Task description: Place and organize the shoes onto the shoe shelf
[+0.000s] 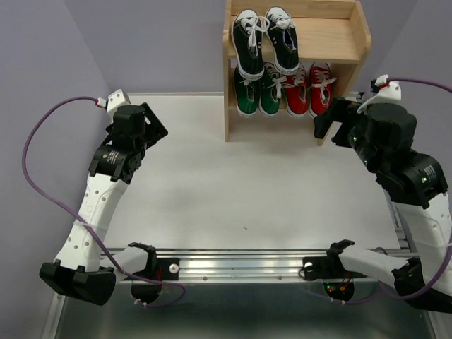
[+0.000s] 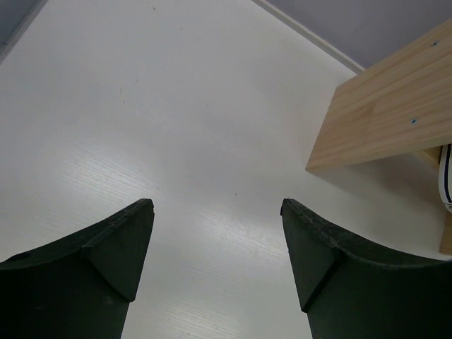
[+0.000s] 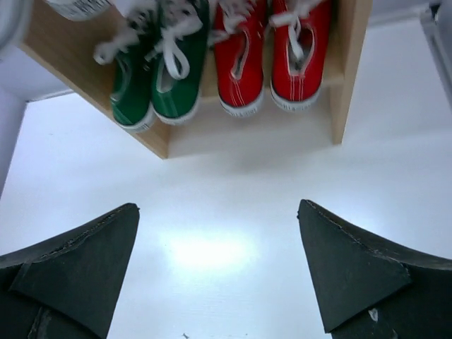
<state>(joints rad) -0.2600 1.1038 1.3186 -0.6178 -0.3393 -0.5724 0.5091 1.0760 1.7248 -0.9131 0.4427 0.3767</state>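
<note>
Well, the shoe shelf (image 1: 332, 39) sits at the top centre of the overhead frame, and you can count all six shoes on it. The black pair (image 1: 266, 41) is on the upper tier, toward its left side. The green pair (image 1: 258, 92) and the red pair (image 1: 311, 88) stand side by side on the lower tier. In the right wrist view the green and red pairs fill the top of the frame, neatly lined up though a little blurred.

The right gripper (image 3: 219, 205) hangs just in front of the shelf's lower right, jaws apart and holding nothing. The left gripper (image 2: 217, 205) is over the bare table (image 1: 233, 191) at the left of the overhead frame, well away from the shelf, jaws likewise apart and empty.

By my reading the placing is done, and what remains is tidying at most. The black pair leaves half its tier unused, so nudge it only if you want it centred; otherwise back both arms away without brushing the side panel.
</note>
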